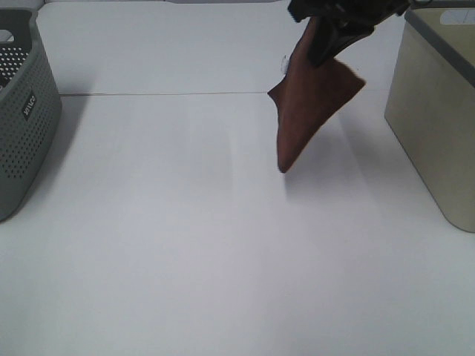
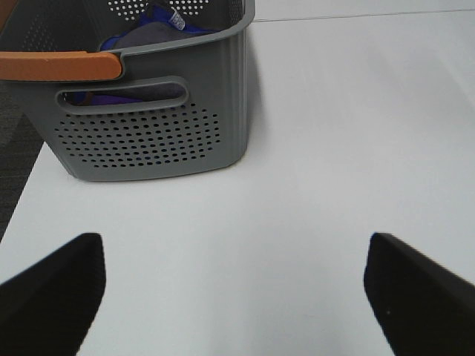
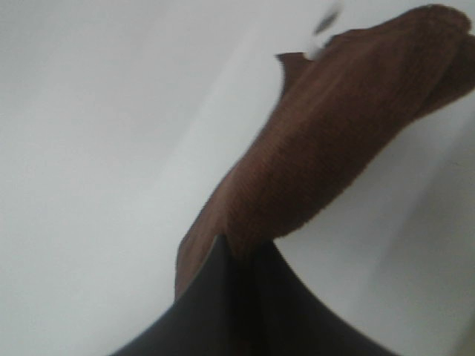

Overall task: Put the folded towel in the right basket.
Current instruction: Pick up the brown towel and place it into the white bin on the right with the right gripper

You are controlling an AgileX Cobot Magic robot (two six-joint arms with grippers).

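Folded towel: uniform dark reddish-brown, no print, with a small white tag on one edge.

Right gripper, directly above the towel: black.

Right basket, just beside that gripper on its outer side: plain beige walls, grey rim.

Table, beneath the gripper: plain white.

Grey basket, ahead of the left gripper: mid-grey, walls patterned with regular rows of small round holes. It has an orange handle grip, and blue and purple fabric lies inside.

Left gripper fingers: black.
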